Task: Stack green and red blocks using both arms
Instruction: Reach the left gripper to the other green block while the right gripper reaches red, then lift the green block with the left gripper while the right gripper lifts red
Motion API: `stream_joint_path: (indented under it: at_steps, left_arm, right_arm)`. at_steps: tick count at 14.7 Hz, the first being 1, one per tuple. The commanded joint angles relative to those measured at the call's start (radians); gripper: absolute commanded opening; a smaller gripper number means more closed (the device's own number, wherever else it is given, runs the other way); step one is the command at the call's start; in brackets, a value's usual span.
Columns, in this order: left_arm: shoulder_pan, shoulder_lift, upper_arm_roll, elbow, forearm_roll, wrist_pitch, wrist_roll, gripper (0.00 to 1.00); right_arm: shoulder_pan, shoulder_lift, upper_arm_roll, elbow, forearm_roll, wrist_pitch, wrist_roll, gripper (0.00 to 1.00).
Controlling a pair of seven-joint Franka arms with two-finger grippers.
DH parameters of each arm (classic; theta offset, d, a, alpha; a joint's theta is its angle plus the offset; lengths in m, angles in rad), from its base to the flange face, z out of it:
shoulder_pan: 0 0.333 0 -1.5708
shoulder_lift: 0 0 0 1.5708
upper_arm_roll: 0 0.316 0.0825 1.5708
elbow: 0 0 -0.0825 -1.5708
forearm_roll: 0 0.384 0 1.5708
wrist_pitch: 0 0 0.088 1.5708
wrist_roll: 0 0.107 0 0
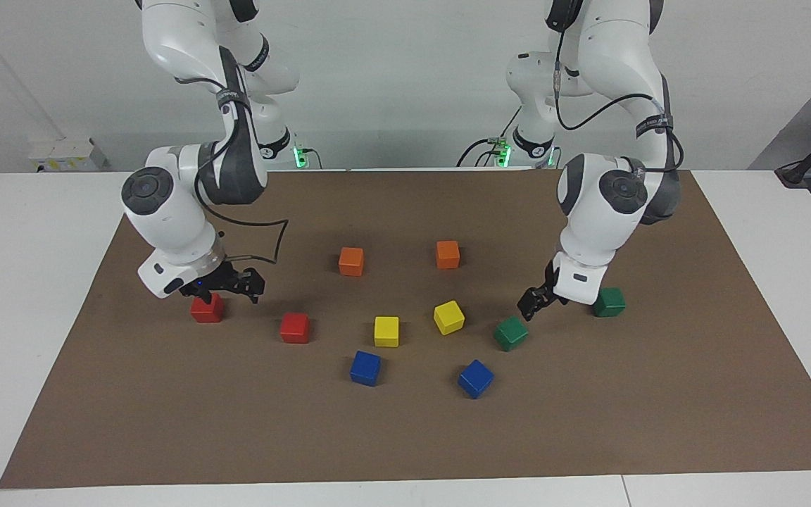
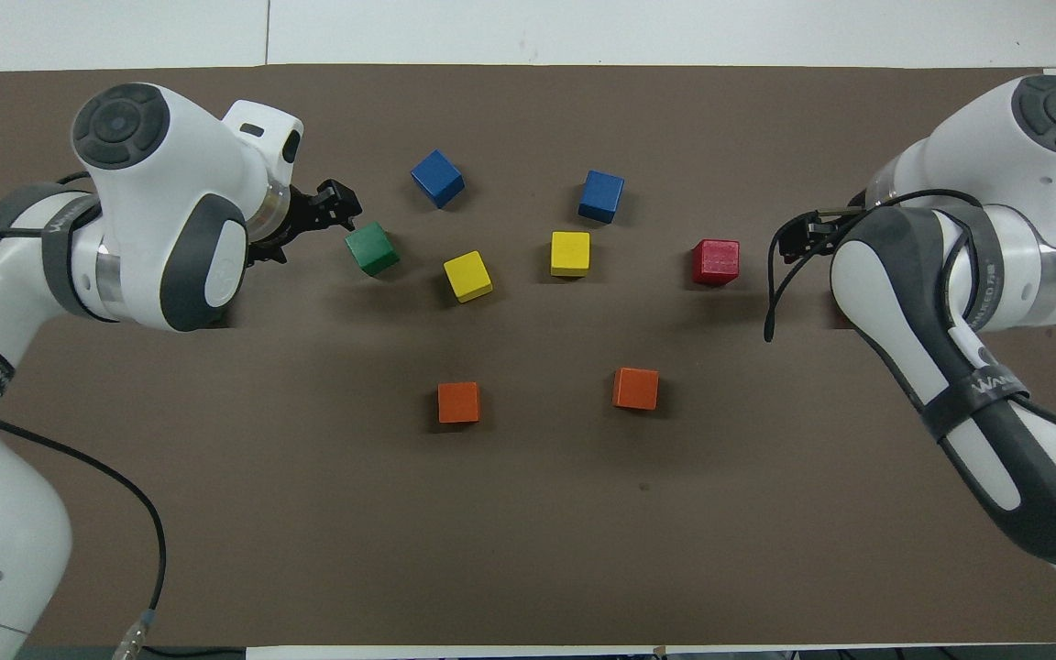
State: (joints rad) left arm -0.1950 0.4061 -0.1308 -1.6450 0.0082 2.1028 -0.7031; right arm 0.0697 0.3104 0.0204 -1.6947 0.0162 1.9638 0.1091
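**Both grippers raised and empty, all four task cubes flat on the mat**

Currently, nothing is stacked: every cube lies singly on the brown mat [image 1: 405,436]. The left gripper [image 1: 533,304] is seen raised off the mat with its fingers apart and nothing between them, between the two green cubes and close to the inner green cube [image 1: 511,333]. The outer green cube [image 1: 609,301] is found toward the left arm's end of the table, well apart from the inner one and slightly nearer to the robots; in the overhead view it is hidden under the left arm.

The right gripper [image 1: 236,285] is likewise held open and empty, well above the mat beside the outer red cube [image 1: 206,308], which rests toward the right arm's end of the table. No contact with that cube can be made out. The inner red cube [image 1: 295,328] is set apart from it, toward the middle.

Between the inner red and inner green cubes, two yellow cubes [image 1: 386,331] are placed. Two blue cubes [image 1: 365,368] lie farther from the robots, and two orange cubes [image 1: 351,261] nearer to them.
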Motion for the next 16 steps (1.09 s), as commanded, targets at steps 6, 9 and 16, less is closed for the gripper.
stream_joint_path:
  at_steps: [6, 9, 16]
  left_arm:
    - [-0.047, 0.116, 0.013, 0.105, 0.070, 0.023, -0.157, 1.00]
    - [-0.052, 0.099, 0.013, 0.016, 0.081, 0.097, -0.179, 1.00]
    - [-0.067, 0.099, 0.013, -0.027, 0.082, 0.161, -0.223, 1.00]
  right_arm:
    - [0.096, 0.167, 0.006, 0.188, -0.025, -0.013, 0.181, 1.00]
    - [0.120, 0.188, 0.006, 0.188, -0.025, 0.032, 0.201, 1.00]
    - [0.105, 0.194, 0.006, 0.121, -0.025, 0.141, 0.196, 1.00]
